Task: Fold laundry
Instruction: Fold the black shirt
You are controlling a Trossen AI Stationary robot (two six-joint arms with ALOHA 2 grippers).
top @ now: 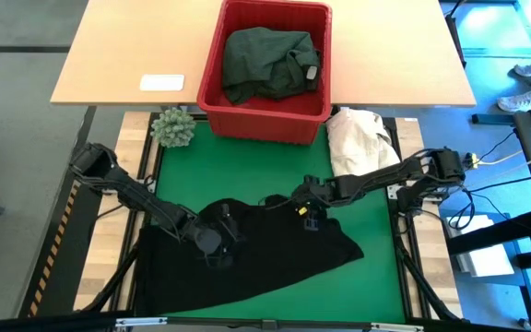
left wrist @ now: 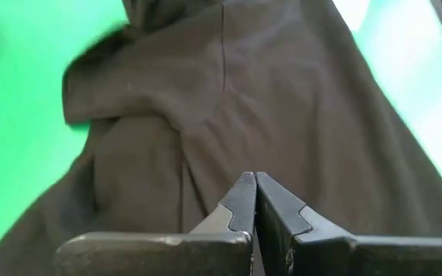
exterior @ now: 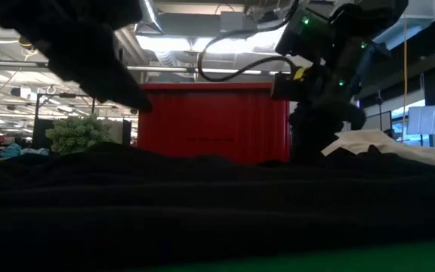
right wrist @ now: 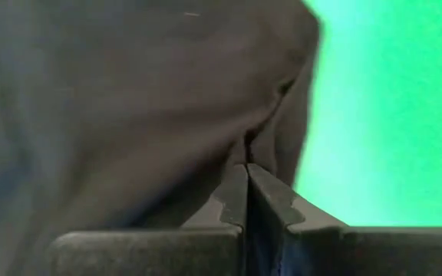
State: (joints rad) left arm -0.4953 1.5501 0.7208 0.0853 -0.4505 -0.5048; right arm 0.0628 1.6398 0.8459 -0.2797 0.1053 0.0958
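- A black garment is lying spread across the lower half of the green mat in the high view, its bulk filling the lower centre and lower left of the frame and one corner reaching toward the lower right.
- The left gripper is reaching in from the left edge of the frame and hovering above the black garment just left of centre. In the left wrist view its fingertips are meeting tip to tip, clenched, with the dark cloth right in front of them.
- The right gripper is stretching in from the right edge and sitting at the garment's upper edge, just right of centre. In the right wrist view its fingertips are closed together against a fold of the dark cloth, apparently nipping it.
- A red plastic basket is standing at the upper centre of the high view, straddling the edge of a pale wooden table, and is holding a dark green garment bunched inside.
- A cream-white cloth heap is lying just right of the basket, at the mat's upper right corner.
- A small green plant-like ball is sitting at the mat's upper left corner, beside the basket.
- In the low view, the black garment is filling the foreground, with the red basket rising behind it at centre.
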